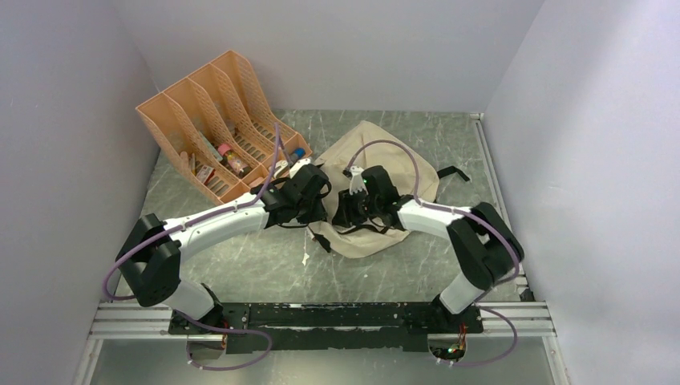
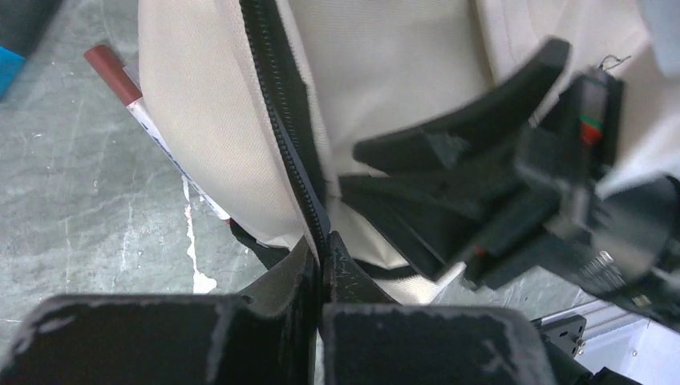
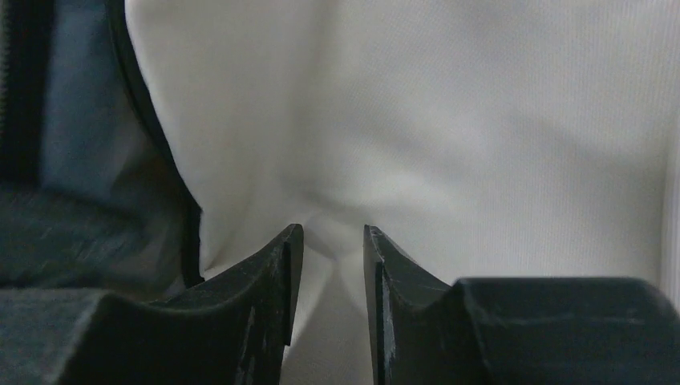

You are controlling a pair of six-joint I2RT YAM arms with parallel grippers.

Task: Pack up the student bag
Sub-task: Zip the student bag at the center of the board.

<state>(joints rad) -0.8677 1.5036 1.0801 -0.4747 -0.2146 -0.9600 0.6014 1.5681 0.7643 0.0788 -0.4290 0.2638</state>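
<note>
Now | one student bag [image 1: 377, 143] | left gripper [image 2: 321, 245] clamps it | right gripper [image 3: 333, 234] ajar

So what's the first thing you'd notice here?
A cream student bag lies in the middle. The left gripper is shut on its black zipper edge, and the right gripper is against the cloth, jaws slightly apart. An orange file organizer stands at the back left.
</note>
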